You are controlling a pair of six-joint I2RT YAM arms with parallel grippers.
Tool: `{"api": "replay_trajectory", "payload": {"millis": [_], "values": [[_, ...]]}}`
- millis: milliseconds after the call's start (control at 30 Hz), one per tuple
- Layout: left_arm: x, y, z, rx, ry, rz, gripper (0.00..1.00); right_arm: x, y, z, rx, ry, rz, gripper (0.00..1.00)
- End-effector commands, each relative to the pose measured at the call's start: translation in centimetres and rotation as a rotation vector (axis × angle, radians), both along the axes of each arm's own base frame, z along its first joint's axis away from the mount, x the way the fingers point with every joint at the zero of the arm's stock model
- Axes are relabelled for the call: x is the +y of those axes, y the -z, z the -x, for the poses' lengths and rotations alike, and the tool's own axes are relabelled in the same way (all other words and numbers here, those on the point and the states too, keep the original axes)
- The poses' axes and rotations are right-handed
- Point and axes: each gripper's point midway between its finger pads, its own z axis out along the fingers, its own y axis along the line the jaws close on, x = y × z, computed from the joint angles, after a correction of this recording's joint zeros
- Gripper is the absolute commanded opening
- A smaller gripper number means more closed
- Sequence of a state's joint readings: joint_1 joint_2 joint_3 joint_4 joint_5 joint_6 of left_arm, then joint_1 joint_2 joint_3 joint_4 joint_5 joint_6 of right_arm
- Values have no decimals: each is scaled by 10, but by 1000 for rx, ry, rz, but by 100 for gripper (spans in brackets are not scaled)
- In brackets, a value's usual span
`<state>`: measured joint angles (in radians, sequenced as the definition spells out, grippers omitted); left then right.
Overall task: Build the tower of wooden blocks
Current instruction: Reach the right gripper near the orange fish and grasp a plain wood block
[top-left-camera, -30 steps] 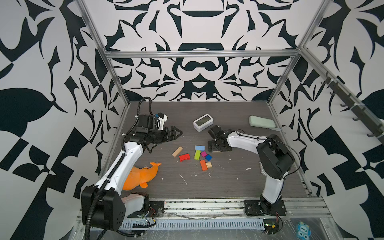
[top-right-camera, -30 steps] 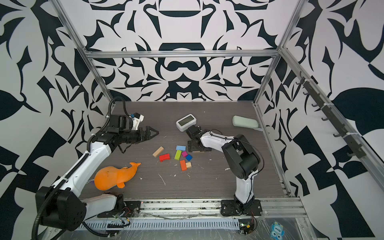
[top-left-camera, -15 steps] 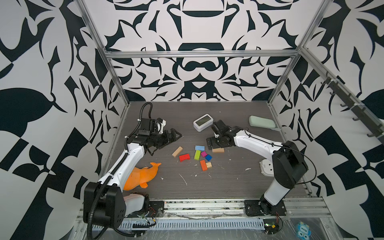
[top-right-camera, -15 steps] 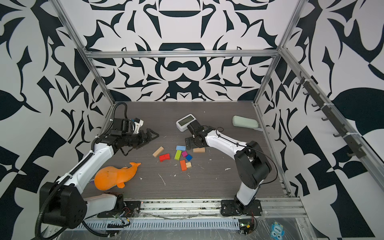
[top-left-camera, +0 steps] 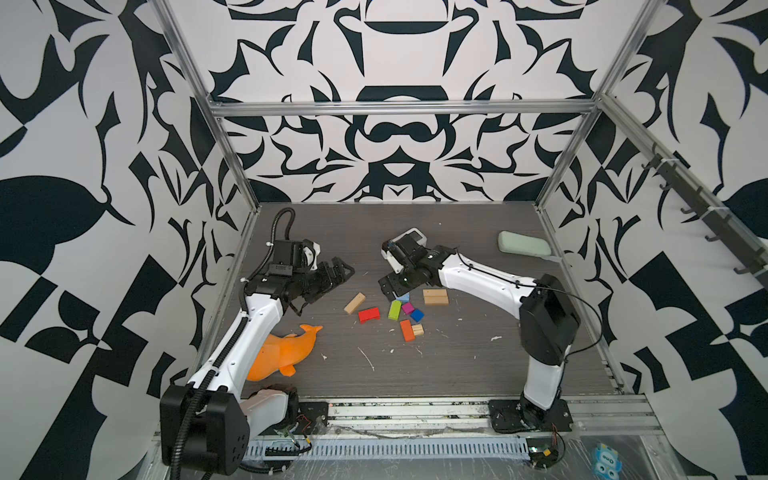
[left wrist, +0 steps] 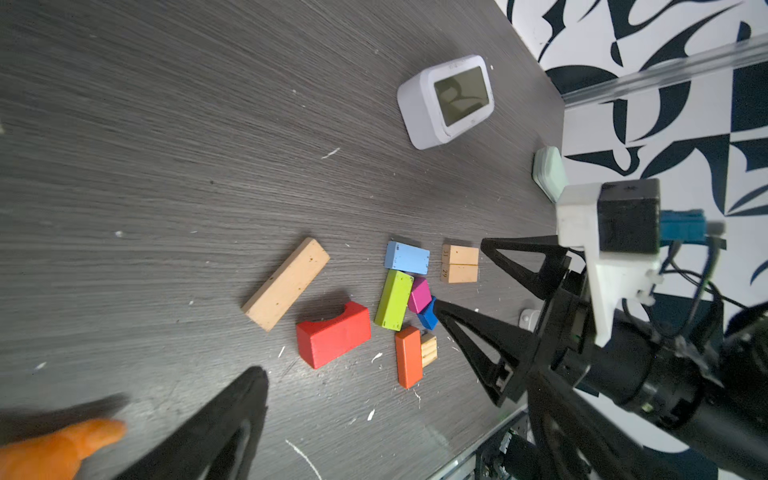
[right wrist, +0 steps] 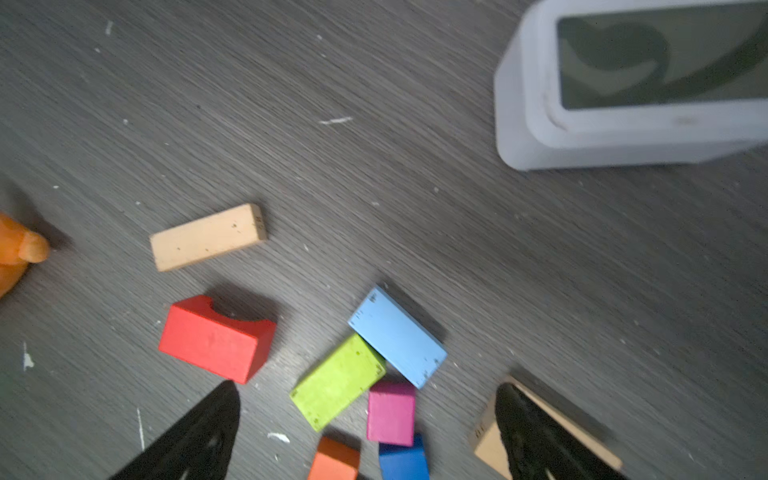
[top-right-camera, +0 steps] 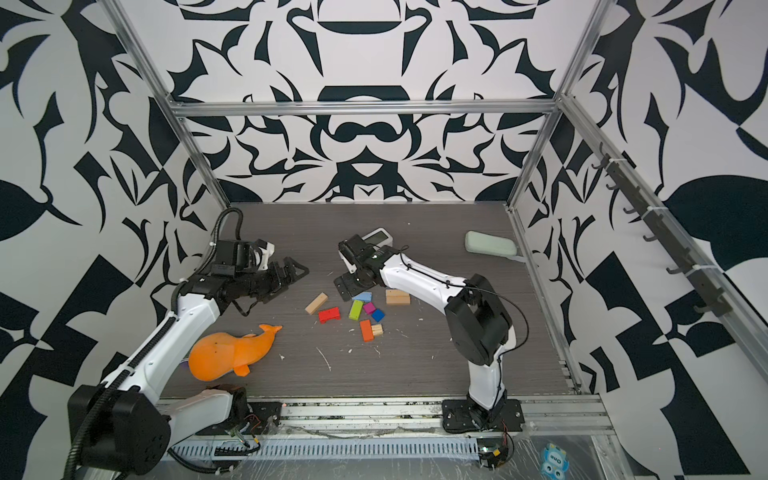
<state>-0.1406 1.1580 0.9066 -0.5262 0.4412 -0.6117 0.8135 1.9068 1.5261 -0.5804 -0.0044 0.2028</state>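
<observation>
The wood blocks lie loose on the dark table; no tower is in view. Two tan bars (top-left-camera: 435, 297) (left wrist: 459, 264) sit pressed together. Left of them are the light blue (top-left-camera: 402, 297), lime (top-left-camera: 395, 309), magenta (top-left-camera: 407, 308), dark blue (top-left-camera: 417, 315), orange (top-left-camera: 407, 330) and red (top-left-camera: 369, 314) blocks, a small tan cube (top-left-camera: 418, 330) and a lone tan bar (top-left-camera: 354, 302). My right gripper (top-left-camera: 392, 286) (right wrist: 368, 415) hovers open over the lime and magenta blocks. My left gripper (top-left-camera: 338, 272) (left wrist: 390, 432) is open and empty, left of the lone tan bar.
A white digital clock (top-left-camera: 409, 241) (right wrist: 623, 83) stands just behind the right gripper. An orange dolphin toy (top-left-camera: 286, 353) lies beside the left arm. A pale green pad (top-left-camera: 523, 245) rests at the back right by the frame post.
My right gripper has drawn off the two tan bars and moved left over the coloured blocks, leaving the bars bare. The left gripper has barely shifted.
</observation>
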Motion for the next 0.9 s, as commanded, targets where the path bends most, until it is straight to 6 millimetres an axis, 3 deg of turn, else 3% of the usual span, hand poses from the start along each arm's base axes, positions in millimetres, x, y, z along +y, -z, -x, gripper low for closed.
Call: {"api": "replay_trajectory", "payload": {"millis": [0, 267, 533, 867], "values": [[13, 1, 15, 54, -36, 15, 99, 29, -12, 1, -25, -93, -24, 99], [31, 0, 28, 57, -64, 1, 100, 84, 13, 2, -4, -202, -26, 98], [29, 14, 34, 75, -60, 20, 99, 108, 34, 5, 18, -248, -11, 97], [30, 12, 36, 60, -58, 8, 100, 126, 51, 16, 21, -298, 33, 97]]}}
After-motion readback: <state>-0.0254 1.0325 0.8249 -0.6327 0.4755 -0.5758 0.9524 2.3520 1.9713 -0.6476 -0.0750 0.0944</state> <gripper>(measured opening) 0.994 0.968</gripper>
